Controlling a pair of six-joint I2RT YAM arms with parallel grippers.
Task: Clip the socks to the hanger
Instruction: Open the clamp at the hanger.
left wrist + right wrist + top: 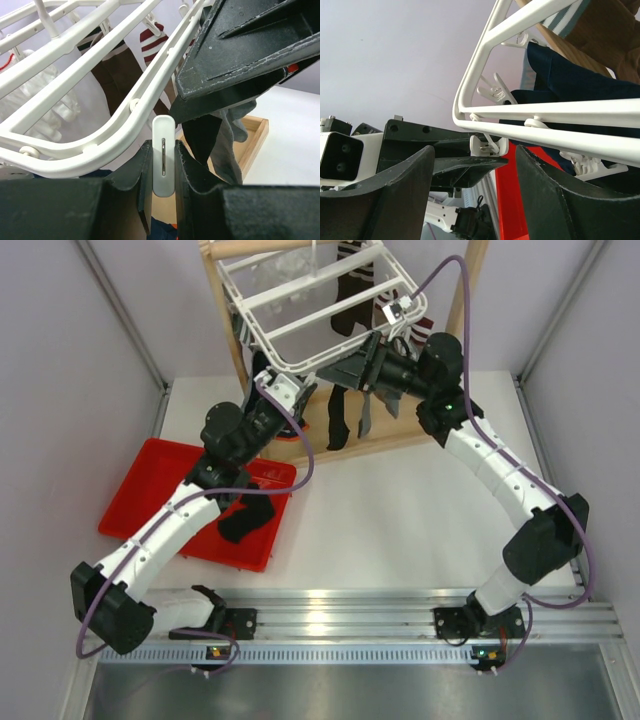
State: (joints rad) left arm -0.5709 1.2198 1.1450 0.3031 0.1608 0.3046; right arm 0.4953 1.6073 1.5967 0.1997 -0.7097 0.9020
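Note:
The white hanger (300,315) hangs from the wooden frame, and brown socks with striped cuffs (120,75) are clipped to its bars. My left gripper (163,145) is shut on a white clip (163,160) under the hanger's near rim (100,145). Right beside it my right gripper (475,150) stands open just below the rim (545,131), nothing between its fingers (250,55). A dark grey and black sock (225,145) hangs just under those fingers; I cannot tell whether a clip holds it. Another black sock (245,522) lies in the red tray (140,505).
The light wooden frame (232,330) carries the hanger, and its base bar (380,445) crosses the table behind both arms. Navy fabric (570,85) hangs among the bars. The red tray lies under the left arm (170,525).

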